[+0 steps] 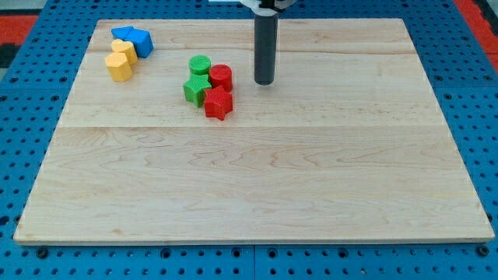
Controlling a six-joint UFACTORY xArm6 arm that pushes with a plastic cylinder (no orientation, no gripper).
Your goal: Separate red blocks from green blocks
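Note:
A green cylinder [200, 65] and a red cylinder [221, 76] stand side by side, touching. Below them a green star-shaped block [194, 89] and a red star-shaped block [219, 103] sit pressed together. All these form one tight cluster left of the board's centre, toward the view's top. My tip [264, 82] stands on the board just to the right of the red cylinder, a short gap away, touching no block.
Two blue blocks [133, 39] and two yellow blocks [120, 61] are grouped near the board's top left corner. The wooden board [257, 179] lies on a blue perforated table.

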